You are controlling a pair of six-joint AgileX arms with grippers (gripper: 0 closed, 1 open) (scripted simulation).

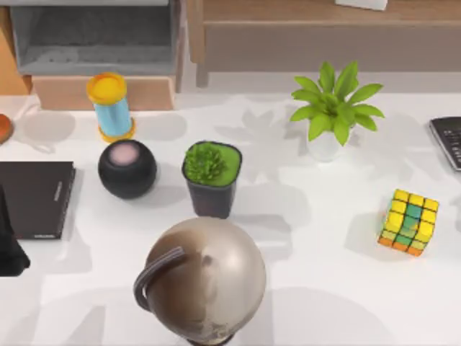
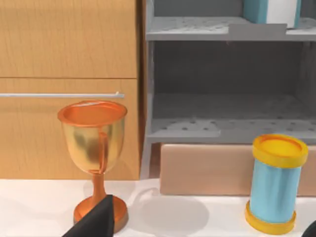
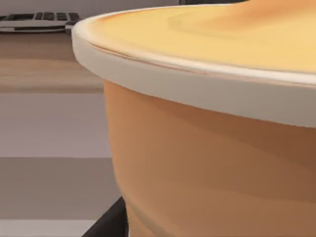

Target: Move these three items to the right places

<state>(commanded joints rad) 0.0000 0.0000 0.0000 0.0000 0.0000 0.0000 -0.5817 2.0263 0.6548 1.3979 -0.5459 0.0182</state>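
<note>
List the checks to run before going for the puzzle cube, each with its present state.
1. Puzzle cube standing free on the table's right side: ok.
2. Calculator and leafy plant apart from the cube: ok.
3. Teal book resting on the shelf: ok.
4. Orange goblet upright: ok.
5. Left tool clear of the goblet's foot: cannot tell.
6. Right wrist view on the cube: not ok; it faces a white-rimmed orange vessel close up.
</note>
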